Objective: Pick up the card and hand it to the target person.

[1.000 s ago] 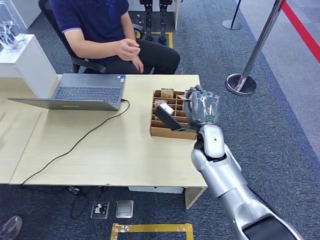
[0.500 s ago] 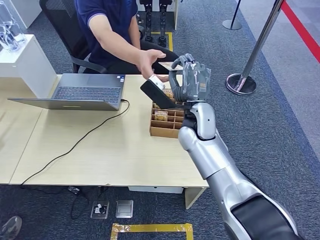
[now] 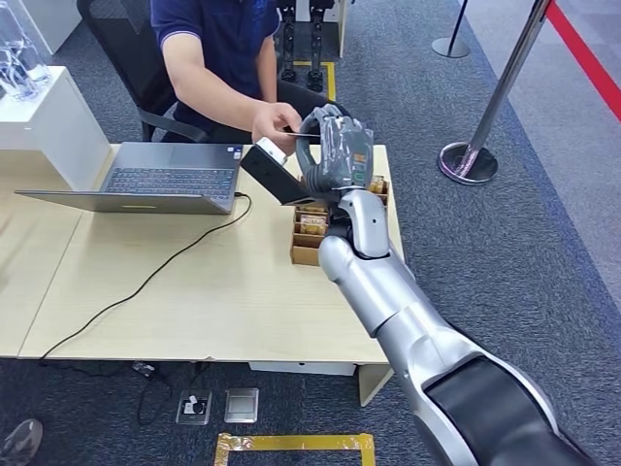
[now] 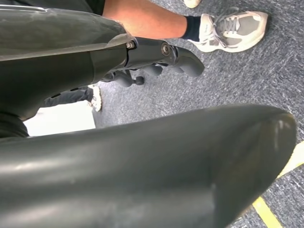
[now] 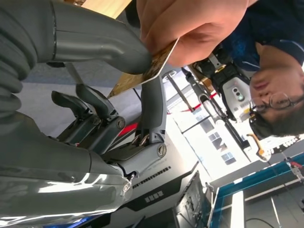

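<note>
right hand (image 5: 90, 90) pinched card (image 5: 150, 71) btwn thumb & finger, raised over desk (image 3: 183, 282); person's hand (image 5: 186, 28) gripped its far edge. card looked thin, light, stiff, prob slippery; best held by edge.

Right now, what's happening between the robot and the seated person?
A handover is under way. The robot's right hand pinches the card between thumb and a finger, raised above the divided box on the desk. The person's hand has taken hold of the card's other end; both are gripping it.
</note>
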{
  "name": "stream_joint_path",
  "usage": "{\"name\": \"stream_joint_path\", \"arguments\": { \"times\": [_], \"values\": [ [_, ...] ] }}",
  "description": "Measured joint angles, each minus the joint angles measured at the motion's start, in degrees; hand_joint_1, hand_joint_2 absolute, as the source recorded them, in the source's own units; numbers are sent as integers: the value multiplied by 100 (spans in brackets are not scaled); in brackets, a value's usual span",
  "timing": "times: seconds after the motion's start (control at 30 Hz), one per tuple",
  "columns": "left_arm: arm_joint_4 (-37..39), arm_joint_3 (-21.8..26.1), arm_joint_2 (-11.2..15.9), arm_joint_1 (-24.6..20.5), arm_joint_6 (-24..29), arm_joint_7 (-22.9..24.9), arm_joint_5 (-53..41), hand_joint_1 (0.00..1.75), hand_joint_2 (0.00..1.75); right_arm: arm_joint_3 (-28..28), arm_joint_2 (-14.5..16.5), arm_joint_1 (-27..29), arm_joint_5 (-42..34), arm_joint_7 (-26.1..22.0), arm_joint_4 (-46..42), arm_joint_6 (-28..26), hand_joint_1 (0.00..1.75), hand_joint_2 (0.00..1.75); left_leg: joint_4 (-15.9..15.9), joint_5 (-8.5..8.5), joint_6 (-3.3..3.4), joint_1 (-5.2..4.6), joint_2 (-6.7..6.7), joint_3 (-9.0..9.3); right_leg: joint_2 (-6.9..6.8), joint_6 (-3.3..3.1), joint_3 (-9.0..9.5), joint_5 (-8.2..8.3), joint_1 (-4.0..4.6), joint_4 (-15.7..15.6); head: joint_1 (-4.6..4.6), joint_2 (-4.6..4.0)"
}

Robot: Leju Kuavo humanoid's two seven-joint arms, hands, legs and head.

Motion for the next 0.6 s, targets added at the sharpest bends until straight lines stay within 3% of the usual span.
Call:
{"name": "stream_joint_path", "arguments": {
  "times": [0.43,0.6],
  "values": [
    [4,-15,-15,1,-25,20,-3,0,0,-283,33,27,106,-203,75,-2,0,175,0,0,0,0,0,1,0,0,-1,0,0,-1,3,0],
    [4,0,-21,43,18,-9,72,0,0,-438,-116,268,-411,-544,-338,9,0,175,1,0,0,0,-2,2,-2,0,-1,0,0,-4,-4,0]
  ]
}}
